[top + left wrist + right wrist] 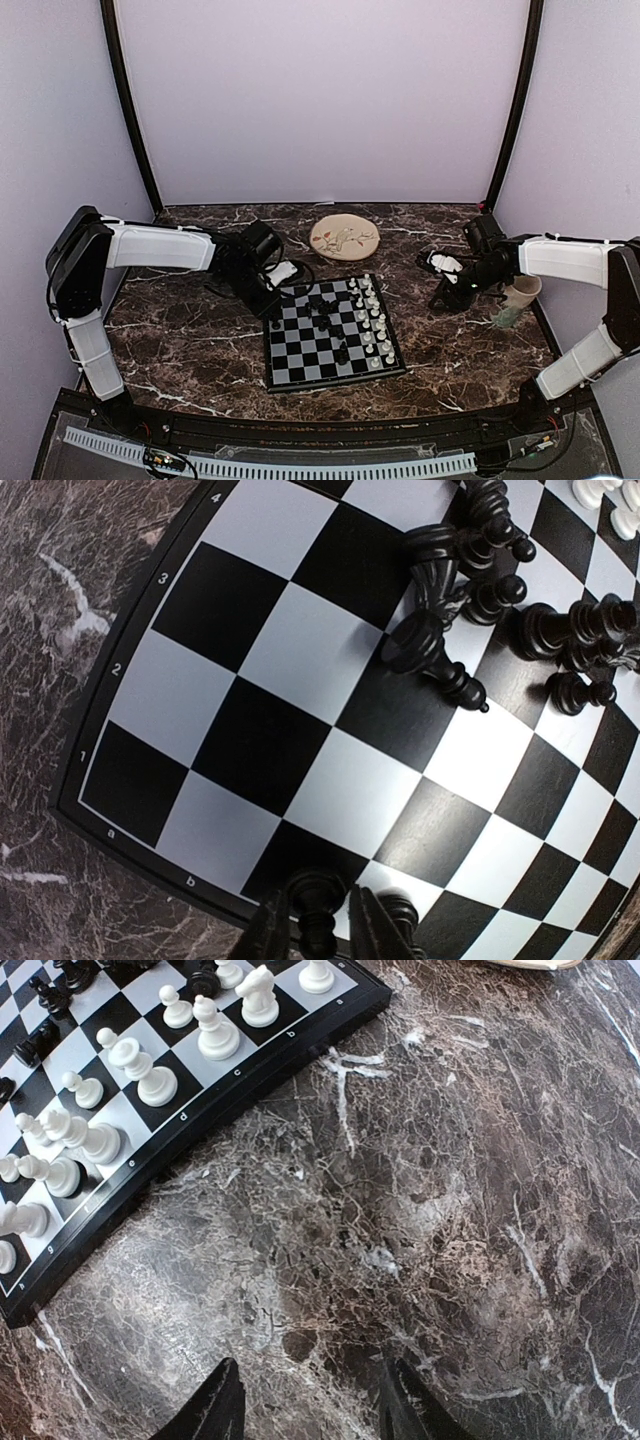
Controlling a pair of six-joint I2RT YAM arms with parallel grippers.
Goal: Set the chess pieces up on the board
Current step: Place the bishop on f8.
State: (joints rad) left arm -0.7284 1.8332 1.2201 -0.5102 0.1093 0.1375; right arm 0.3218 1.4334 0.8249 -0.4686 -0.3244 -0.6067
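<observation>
Left wrist view: a black piece [316, 888] is flanked narrowly by the left gripper [318, 912] on the board's [250, 750] edge row, likely its home rank; whether it is gripped cannot be told. The right gripper [312, 1415] is parked wide beside the board.

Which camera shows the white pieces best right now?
Right wrist: white pieces close up, shapes distinct. Top view shows tiny dots down the right of the board; left wrist catches only a couple at a corner.

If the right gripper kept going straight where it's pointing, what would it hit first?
Probably the bare dark marble tabletop, beside the black-and-white checkered chessboard; the right gripper looks aimed off its edge.
</observation>
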